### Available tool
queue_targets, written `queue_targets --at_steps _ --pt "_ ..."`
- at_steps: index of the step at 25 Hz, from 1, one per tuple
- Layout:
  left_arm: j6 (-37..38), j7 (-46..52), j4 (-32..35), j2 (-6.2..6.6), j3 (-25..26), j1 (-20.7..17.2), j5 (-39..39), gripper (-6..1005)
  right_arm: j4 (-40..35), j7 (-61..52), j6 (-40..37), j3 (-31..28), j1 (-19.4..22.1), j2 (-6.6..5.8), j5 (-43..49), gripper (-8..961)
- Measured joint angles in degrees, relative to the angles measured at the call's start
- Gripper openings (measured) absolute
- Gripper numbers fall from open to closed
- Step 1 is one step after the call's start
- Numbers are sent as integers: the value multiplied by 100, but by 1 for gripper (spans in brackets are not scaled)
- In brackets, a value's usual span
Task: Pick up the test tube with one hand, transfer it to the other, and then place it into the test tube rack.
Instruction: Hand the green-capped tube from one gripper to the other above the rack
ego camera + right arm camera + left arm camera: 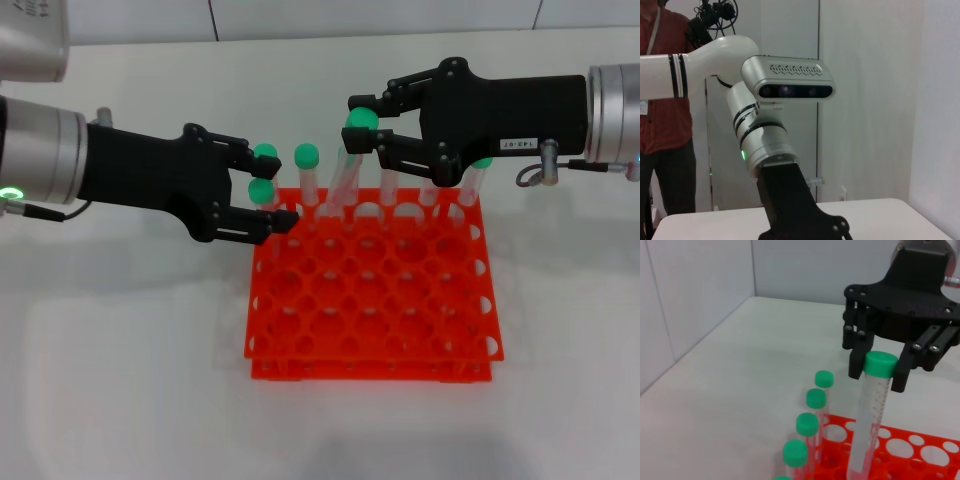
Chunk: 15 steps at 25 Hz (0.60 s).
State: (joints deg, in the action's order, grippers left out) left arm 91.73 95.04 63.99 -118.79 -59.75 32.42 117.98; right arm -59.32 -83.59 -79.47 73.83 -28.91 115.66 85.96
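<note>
One clear green-capped test tube (pixel 871 415) upright, right gripper (pixel 879 374) fingers clamping cap.

The test tube rack (pixel 372 300) serves as the landmark. Its far row is obstructed by upright capped tubes (pixel 306 180). The right hand (pixel 372 128) hangs above that far row, closed on the test tube (pixel 348 175), which stands tilted over the rack's far holes. The left hand (pixel 268 190) sits at the rack's far-left corner, fingers spread, just beside the capped tubes there. The rack's middle and near rows of holes are unoccupied. The tabletop (pixel 120 380) left of, right of and nearer than the rack is open for passage.
</note>
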Motion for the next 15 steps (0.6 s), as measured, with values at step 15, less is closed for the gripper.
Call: queue_targets --at_steps 15 --pt "5 89 1257 -18 113 -1038 -480 645 45 -6 3 -26 32 -8 0 271"
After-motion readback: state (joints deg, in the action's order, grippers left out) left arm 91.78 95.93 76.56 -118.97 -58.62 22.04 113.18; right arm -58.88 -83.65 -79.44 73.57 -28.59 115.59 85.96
